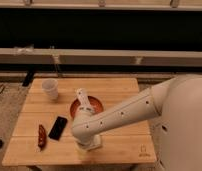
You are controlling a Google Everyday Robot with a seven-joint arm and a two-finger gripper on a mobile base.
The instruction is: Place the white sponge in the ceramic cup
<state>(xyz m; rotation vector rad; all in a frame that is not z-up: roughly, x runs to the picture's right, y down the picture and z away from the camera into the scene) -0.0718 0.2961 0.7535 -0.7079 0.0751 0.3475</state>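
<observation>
The white sponge point(94, 144) lies on the wooden table point(124, 142) near its front edge, partly hidden by my arm. My gripper point(85, 143) is down at the sponge, on top of it or touching it, at the end of the white arm that reaches in from the right. The ceramic cup point(50, 89) stands upright at the table's back left, well apart from the gripper.
An orange-red bowl point(96, 104) sits mid-table behind the gripper, with a slim white stick-shaped item point(83, 97) across it. A black phone point(58, 127) and a red object point(41, 136) lie at the front left. A dark ledge runs behind the table.
</observation>
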